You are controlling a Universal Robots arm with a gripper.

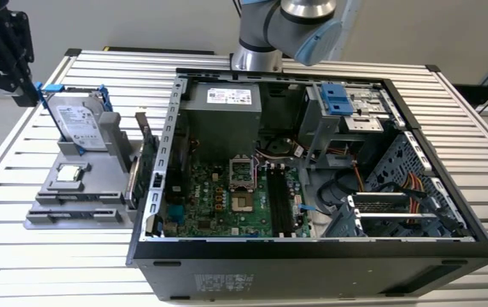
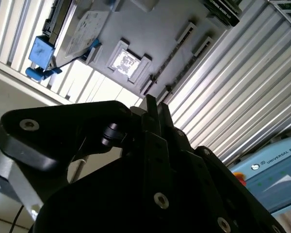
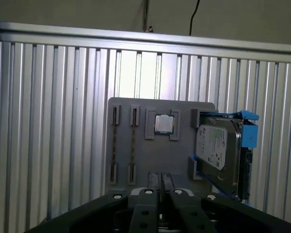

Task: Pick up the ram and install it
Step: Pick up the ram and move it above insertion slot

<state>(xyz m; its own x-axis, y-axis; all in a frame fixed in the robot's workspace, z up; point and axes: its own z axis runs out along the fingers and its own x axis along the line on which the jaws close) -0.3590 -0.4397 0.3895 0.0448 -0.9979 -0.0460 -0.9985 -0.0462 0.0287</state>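
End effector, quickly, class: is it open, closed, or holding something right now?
End effector: closed, holding nothing.

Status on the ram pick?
Hand shut, empty, near grey parts holder. Dark gold-edged ram stick upright in the holder, untouched. Nothing blocking.

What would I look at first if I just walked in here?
The big open computer case sits in the middle of the metal table, its green board showing inside. At the exterior view's left, a gray tray holds a silver hard drive in a blue frame, and the robot arm stands behind the case.
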